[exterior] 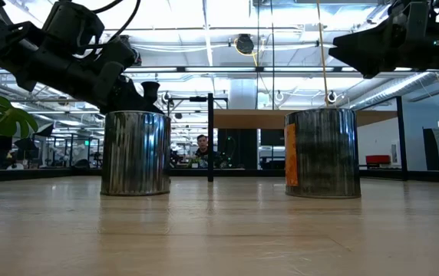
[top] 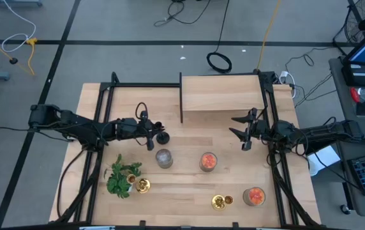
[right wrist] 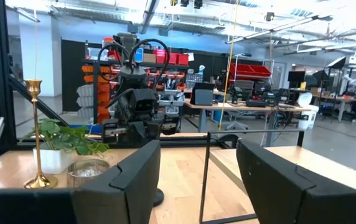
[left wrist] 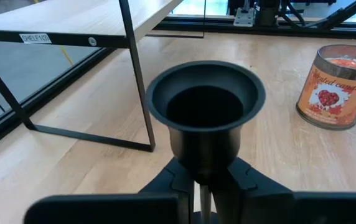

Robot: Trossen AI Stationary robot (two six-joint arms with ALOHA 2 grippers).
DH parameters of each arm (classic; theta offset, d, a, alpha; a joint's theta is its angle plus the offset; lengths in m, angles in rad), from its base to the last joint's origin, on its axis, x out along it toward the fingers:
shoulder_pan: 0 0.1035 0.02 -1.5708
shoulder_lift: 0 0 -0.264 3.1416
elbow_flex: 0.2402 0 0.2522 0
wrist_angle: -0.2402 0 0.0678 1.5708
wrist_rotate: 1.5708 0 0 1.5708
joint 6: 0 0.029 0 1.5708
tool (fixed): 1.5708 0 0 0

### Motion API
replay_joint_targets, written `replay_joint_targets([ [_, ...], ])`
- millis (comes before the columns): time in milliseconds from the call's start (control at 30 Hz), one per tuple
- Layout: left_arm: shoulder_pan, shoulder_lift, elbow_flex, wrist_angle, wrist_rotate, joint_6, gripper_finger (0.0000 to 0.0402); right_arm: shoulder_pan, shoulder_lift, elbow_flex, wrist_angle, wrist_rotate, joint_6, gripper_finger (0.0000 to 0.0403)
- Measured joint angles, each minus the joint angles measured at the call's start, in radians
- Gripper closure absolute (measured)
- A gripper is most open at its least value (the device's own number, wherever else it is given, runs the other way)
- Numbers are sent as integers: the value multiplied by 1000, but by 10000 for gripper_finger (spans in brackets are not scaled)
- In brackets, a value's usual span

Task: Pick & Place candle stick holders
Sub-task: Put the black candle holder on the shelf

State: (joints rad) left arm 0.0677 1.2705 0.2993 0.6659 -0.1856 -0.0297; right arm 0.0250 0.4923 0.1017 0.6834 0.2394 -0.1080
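Observation:
The black candle stick holder [top: 162,136] stands upright left of the table's middle; its cup top [left wrist: 206,102] fills the left wrist view. My left gripper [top: 150,133] is shut on it. One gold holder [top: 143,185] stands by the green plant [top: 122,177], and another [top: 219,202] stands near the front edge, each on its round base. My right gripper [top: 242,132] is open and empty, hovering by the shelf's right front corner; it also shows in the right wrist view [right wrist: 196,180]. My left gripper pinches the black holder's stem just below the cup [left wrist: 204,163] between its two fingers [left wrist: 177,179]. The fingers come level from the table's left, across the stem. The holder stands upright; I cannot tell whether its base is clear of the table.
A low wooden shelf [top: 221,96] on a black frame stands at the back middle. A silver candle jar [top: 164,158] and two orange candle jars [top: 208,161] [top: 254,195] stand on the table. Bare wood lies between the jars and the shelf.

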Motion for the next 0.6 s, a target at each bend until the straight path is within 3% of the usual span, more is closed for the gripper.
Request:
replay_joint_targets([
  [133,-10,-1,7,77,-1,23,364,0,0,0,0,0,-15,191],
  [267,-13,-9,85,50,-1,78,369,0,0,0,0,0,-15,191],
  [600,-13,-9,413,-310,2,51,368,0,0,0,-7,0,-9,191],
])
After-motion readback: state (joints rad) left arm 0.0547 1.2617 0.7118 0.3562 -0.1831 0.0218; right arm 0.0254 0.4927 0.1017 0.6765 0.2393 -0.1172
